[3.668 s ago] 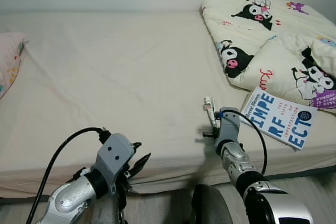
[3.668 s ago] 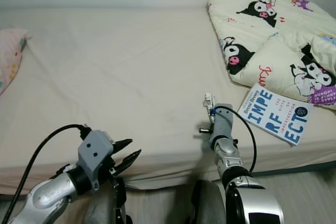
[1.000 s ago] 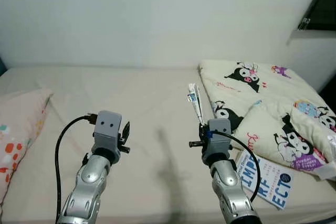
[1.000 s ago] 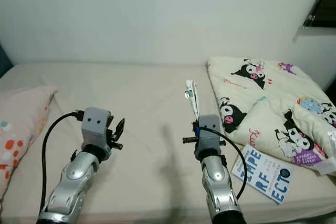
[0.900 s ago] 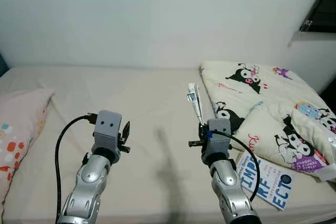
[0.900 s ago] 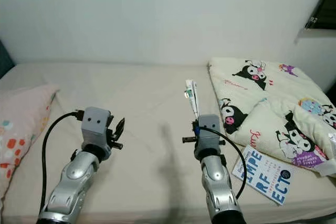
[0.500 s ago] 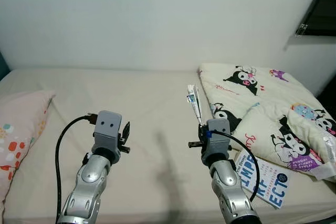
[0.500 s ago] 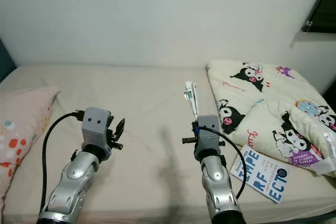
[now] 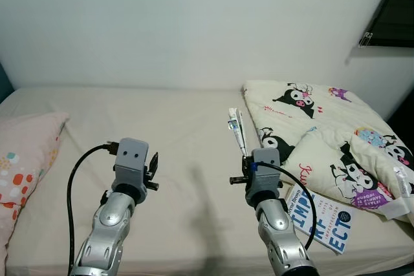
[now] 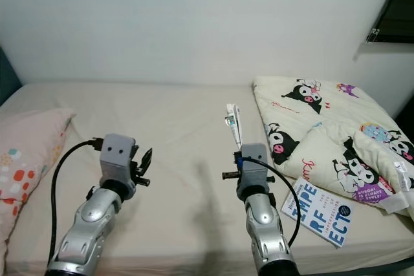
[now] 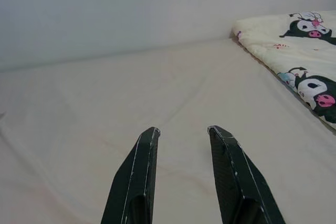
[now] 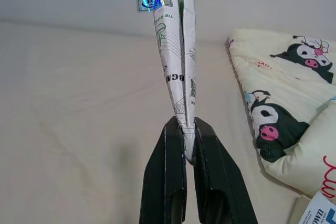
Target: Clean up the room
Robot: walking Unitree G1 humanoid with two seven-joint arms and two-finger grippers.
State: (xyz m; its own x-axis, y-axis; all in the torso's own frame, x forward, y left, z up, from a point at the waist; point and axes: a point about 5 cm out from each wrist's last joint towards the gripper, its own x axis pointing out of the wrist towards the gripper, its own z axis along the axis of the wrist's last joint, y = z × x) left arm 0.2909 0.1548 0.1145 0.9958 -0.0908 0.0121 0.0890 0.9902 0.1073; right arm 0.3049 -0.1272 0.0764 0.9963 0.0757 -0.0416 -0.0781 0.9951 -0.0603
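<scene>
My right gripper (image 9: 246,153) is raised over the bed and shut on a flat white printed packet (image 9: 236,130) that sticks up from its fingertips; in the right wrist view the packet (image 12: 173,40) shows a shiny sticker near its top. My left gripper (image 11: 182,132) is held up over the beige sheet (image 9: 181,127), open with nothing between its fingers. A blue and white book (image 9: 322,218) lies on the bed's near right part, beside a folded cartoon-print blanket (image 9: 323,134).
A pink patterned pillow (image 9: 22,159) lies at the bed's left end. A white wall (image 9: 194,24) stands behind the bed. A dark window frame (image 9: 394,11) is at the upper right. The bed's front edge runs along the bottom of the eye views.
The camera has risen and tilted up since 3.7 s ago, bringing the wall into view. Both arms have lifted over the bed. The right gripper still grips the packet.
</scene>
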